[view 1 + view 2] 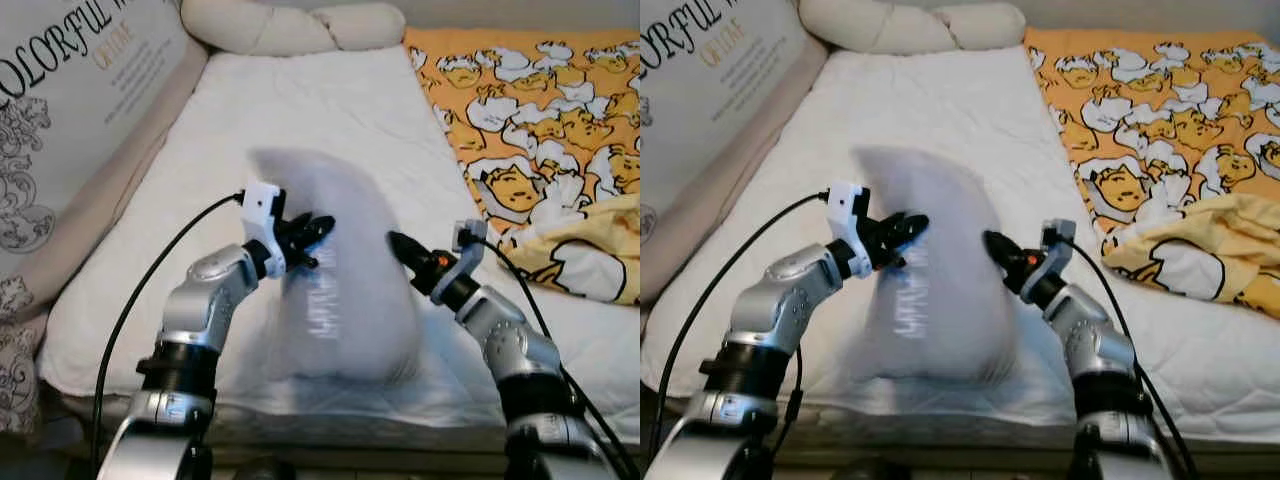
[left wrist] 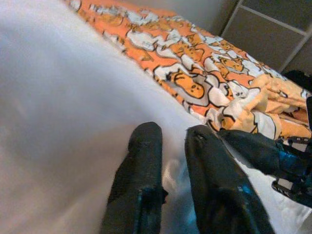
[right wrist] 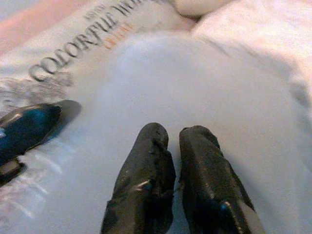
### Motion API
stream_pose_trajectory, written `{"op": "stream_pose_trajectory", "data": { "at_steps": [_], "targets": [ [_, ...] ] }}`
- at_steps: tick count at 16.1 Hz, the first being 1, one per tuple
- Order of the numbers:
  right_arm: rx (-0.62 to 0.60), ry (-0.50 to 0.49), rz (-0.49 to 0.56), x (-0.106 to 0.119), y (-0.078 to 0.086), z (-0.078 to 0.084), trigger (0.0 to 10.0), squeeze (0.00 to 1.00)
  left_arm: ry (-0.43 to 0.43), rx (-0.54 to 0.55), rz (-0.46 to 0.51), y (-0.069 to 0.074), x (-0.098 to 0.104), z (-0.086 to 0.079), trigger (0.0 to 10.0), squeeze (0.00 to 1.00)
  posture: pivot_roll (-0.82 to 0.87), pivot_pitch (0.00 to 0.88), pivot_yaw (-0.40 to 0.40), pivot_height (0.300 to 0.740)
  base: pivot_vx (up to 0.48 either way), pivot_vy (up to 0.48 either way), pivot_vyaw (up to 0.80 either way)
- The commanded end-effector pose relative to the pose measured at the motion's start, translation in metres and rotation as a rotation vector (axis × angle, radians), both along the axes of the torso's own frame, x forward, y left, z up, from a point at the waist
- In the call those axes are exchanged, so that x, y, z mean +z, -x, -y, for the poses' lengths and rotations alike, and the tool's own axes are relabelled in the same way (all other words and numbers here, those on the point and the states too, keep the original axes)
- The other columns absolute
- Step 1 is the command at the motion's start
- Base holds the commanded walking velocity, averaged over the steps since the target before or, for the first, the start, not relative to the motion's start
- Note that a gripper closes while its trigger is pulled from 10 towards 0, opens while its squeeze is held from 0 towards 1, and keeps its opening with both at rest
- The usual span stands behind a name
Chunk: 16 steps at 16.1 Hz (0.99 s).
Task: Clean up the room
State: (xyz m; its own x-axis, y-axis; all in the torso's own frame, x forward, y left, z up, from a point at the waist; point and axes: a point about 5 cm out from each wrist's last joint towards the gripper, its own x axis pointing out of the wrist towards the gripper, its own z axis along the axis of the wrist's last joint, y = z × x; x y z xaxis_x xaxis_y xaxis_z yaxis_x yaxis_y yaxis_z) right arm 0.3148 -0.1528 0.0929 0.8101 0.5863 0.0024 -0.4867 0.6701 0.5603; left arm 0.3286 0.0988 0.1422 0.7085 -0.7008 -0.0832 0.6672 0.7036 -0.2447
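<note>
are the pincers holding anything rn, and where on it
No: the pale grey pillow is loose, with left pincer and right pincer both empty.

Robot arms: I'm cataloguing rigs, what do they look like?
Both arms are silver metal with black joints. The left hand and right hand each have two long black fingers. A white block sits at the left wrist, a black cable trails along each arm.

Both arms reach forward, left gripper (image 1: 318, 232) and right gripper (image 1: 398, 243) facing inward, fingers nearly together.
</note>
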Motion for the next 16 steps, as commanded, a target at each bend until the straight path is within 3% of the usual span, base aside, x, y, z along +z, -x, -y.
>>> {"op": "stream_pose_trajectory", "data": {
  "at_steps": [1, 5, 8, 9, 10, 11, 12, 13, 14, 16],
  "targets": [
    [-0.002, -0.023, 0.029, 0.009, 0.002, -0.001, 0.0, 0.00, -0.053, -0.020, 0.043, 0.004, 0.005, 0.005, 0.0, 0.00, -0.10, 0.000, 0.104, 0.740, 0.000, 0.000, 0.00],
    [-0.052, -0.063, 0.060, 0.015, 0.011, -0.004, 0.0, 0.00, -0.177, 0.019, 0.094, 0.010, 0.002, 0.001, 0.0, 0.00, -0.09, 0.000, 0.110, 0.740, 0.000, 0.000, 0.00],
    [-0.082, -0.038, 0.042, 0.011, 0.015, 0.002, 0.0, 0.00, -0.288, 0.102, 0.236, 0.005, 0.010, -0.014, 0.0, 0.00, -0.09, 0.000, 0.100, 0.740, 0.000, 0.000, 0.00],
    [-0.110, 0.005, 0.025, 0.008, 0.014, 0.006, 4.4, 0.00, -0.333, 0.160, 0.261, 0.003, 0.009, -0.021, 0.0, 0.00, -0.08, 0.000, 0.099, 0.740, 0.000, 0.000, 0.00],
    [-0.132, 0.048, 0.013, 0.006, 0.013, 0.008, 10.0, 0.00, -0.355, 0.202, 0.264, 0.001, 0.008, -0.027, 3.3, 0.00, -0.08, 0.000, 0.099, 0.740, 0.000, 0.000, 0.00],
    [-0.137, 0.109, 0.001, 0.003, 0.011, 0.010, 10.0, 0.00, -0.393, 0.298, 0.263, -0.002, 0.003, -0.040, 10.0, 0.00, -0.08, 0.000, 0.102, 0.740, 0.000, 0.000, 0.00],
    [-0.129, 0.117, -0.003, 0.003, 0.009, 0.009, 10.0, 0.30, -0.394, 0.344, 0.219, -0.002, -0.004, -0.051, 10.0, 0.46, -0.08, 0.000, 0.102, 0.740, 0.000, 0.000, 0.00],
    [-0.132, 0.113, -0.006, 0.003, 0.007, 0.009, 10.0, 1.00, -0.395, 0.364, 0.191, -0.001, -0.009, -0.057, 10.0, 1.00, -0.08, 0.000, 0.100, 0.740, 0.000, 0.000, 0.00],
    [-0.160, 0.103, -0.026, 0.002, 0.000, 0.009, 10.0, 1.00, -0.373, 0.406, 0.136, 0.001, -0.018, -0.070, 10.0, 1.00, -0.07, 0.000, 0.095, 0.740, 0.000, 0.000, 0.00],
    [-0.162, 0.098, -0.056, -0.002, -0.007, 0.006, 10.0, 1.00, -0.346, 0.426, 0.080, 0.002, -0.027, -0.080, 10.0, 1.00, -0.06, 0.000, 0.089, 0.740, 0.000, 0.000, 0.00]
  ]
}}
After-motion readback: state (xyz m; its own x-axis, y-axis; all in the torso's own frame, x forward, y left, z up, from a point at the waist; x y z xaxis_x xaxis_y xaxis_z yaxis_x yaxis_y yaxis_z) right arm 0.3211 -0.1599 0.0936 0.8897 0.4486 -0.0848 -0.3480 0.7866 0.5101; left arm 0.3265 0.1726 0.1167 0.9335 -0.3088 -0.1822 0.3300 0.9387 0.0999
